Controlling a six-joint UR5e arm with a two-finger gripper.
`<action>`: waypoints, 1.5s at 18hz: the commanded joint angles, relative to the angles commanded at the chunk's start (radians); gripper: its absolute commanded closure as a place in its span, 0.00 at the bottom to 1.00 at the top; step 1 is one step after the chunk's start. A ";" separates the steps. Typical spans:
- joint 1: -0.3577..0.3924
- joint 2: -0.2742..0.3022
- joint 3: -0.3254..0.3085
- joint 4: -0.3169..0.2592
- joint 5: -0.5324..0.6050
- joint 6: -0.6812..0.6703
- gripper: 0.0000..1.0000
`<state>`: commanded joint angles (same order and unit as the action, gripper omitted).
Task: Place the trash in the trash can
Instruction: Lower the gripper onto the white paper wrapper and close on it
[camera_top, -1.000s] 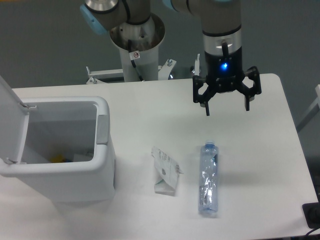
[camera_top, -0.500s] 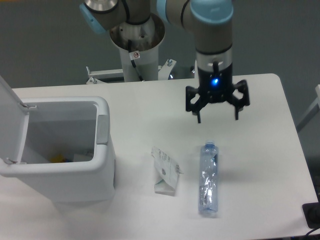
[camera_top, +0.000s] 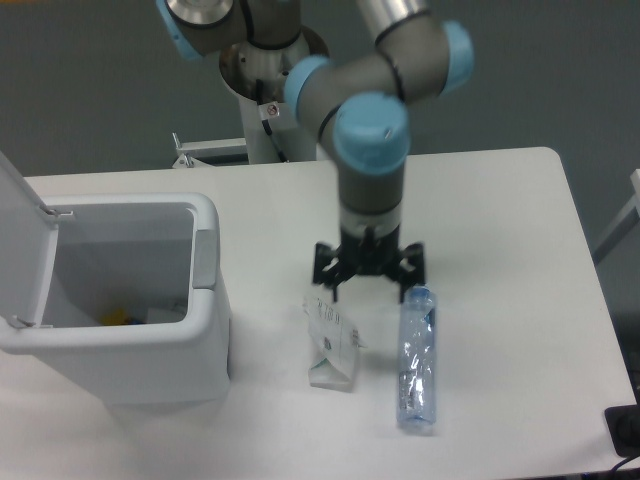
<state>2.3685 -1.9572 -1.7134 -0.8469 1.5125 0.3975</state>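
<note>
The bottle (camera_top: 417, 360) lies flat on the desk (camera_top: 500, 220), long axis toward me, blue cap nearest; clear, crinkled. My fingers (camera_top: 367, 290) spread wide, empty, beside the packet (camera_top: 331, 342).

Arm bent down, pincer (camera_top: 368, 292) spread wide

bin (camera_top: 150, 350) left | packet (camera_top: 331, 343) middle | bottle (camera_top: 417, 360) right

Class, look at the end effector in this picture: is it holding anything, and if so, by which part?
Nothing is held. The end effector is open, between the paper packet and the water bottle, which both lie on the table.
</note>
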 joint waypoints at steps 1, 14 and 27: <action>-0.012 -0.017 -0.003 0.002 -0.002 -0.023 0.00; -0.041 -0.066 -0.005 0.035 0.026 -0.078 1.00; 0.044 0.015 0.176 0.037 -0.124 -0.156 1.00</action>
<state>2.4127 -1.9421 -1.5374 -0.8099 1.3888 0.2412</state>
